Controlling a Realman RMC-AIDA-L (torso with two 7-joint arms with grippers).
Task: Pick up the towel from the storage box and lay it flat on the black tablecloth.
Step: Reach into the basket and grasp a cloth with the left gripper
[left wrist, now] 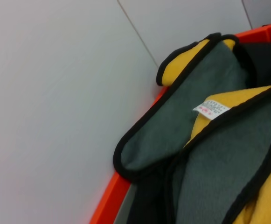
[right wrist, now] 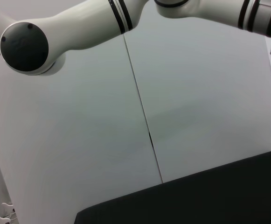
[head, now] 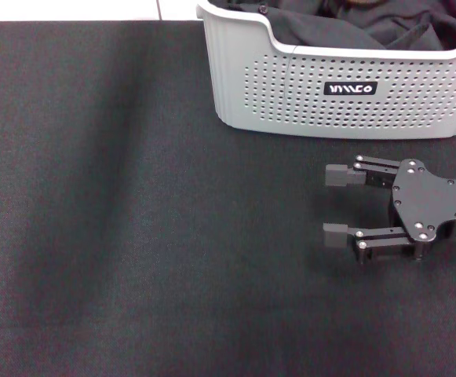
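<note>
The black tablecloth [head: 118, 236] extends beneath my right gripper [head: 336, 204] and well out past its fingertips. The storage box [head: 290, 94] stands on this cloth, near my gripper and off to one side of it, with dark fabric [head: 330, 27] heaped inside. My right gripper rests low over the cloth, jaws wide apart, holding nothing. My left wrist camera shows the towel [left wrist: 205, 154] folded, grey face up, yellow showing, white label [left wrist: 211, 108] visible. My left gripper's state: I cannot tell.

The tablecloth [head: 133, 236] is matt black woven cloth. The basket [head: 290, 94] is smooth, perforated grey plastic. The towel [left wrist: 210, 154] looks plush, grey and yellow, with black trim.
</note>
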